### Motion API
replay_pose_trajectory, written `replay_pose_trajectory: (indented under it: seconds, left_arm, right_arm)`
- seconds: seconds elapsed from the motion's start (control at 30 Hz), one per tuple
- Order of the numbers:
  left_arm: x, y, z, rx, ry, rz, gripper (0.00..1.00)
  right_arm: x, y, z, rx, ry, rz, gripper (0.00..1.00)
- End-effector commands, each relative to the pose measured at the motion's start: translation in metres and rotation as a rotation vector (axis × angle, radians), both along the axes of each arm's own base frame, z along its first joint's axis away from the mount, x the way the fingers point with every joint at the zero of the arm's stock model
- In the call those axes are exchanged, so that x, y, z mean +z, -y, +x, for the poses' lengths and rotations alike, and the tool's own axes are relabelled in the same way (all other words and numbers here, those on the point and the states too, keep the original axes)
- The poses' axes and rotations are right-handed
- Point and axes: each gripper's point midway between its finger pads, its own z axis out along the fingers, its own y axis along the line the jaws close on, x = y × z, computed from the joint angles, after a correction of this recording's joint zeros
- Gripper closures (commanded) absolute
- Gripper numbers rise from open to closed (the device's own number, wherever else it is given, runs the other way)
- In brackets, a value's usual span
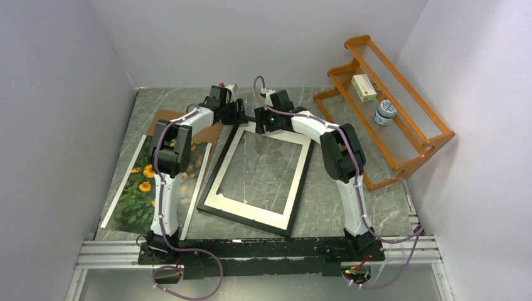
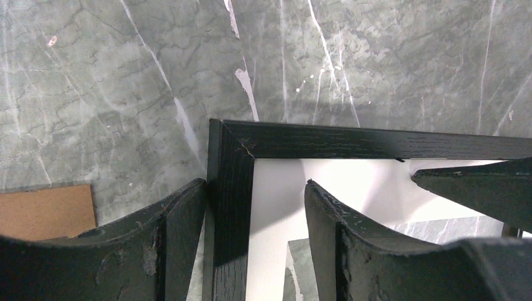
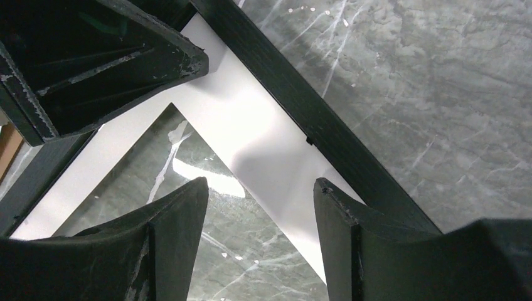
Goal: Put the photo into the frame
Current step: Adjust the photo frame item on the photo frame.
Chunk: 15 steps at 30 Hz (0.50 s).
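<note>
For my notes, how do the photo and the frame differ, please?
The photo is a sunflower print; the frame is black-edged with a white mat, the table showing through. The photo lies at left, unheld; the frame sits centrally with the left pincer and right pincer at its far edge. Both lie flat.

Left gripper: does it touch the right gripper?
Apart. The right wrist view shows white mat between the left gripper and the right gripper; the left wrist view shows the gap too.
</note>
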Motion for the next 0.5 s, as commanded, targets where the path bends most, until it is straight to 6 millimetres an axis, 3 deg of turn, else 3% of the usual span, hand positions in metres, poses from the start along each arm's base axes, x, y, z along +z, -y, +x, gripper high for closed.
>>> replay_pose_trajectory:
  seconds: [0.0, 0.13, 0.37, 0.47]
  left_arm:
    - [-0.031, 0.006, -0.029, -0.027, -0.13, 0.004, 0.35]
    - [-0.023, 0.006, -0.027, -0.021, -0.119, 0.002, 0.33]
    - [0.013, 0.003, -0.02, -0.008, -0.071, 0.011, 0.26]
    - [0.026, 0.001, -0.02, 0.0, -0.058, 0.015, 0.24]
  right_arm:
    - [0.032, -0.004, 0.001, 0.006, 0.052, 0.048, 0.34]
    - [0.048, 0.013, 0.011, -0.109, 0.114, 0.033, 0.34]
    - [0.108, 0.052, 0.01, -0.291, 0.239, 0.052, 0.34]
    - [0.114, 0.077, 0.001, -0.373, 0.201, 0.041, 0.34]
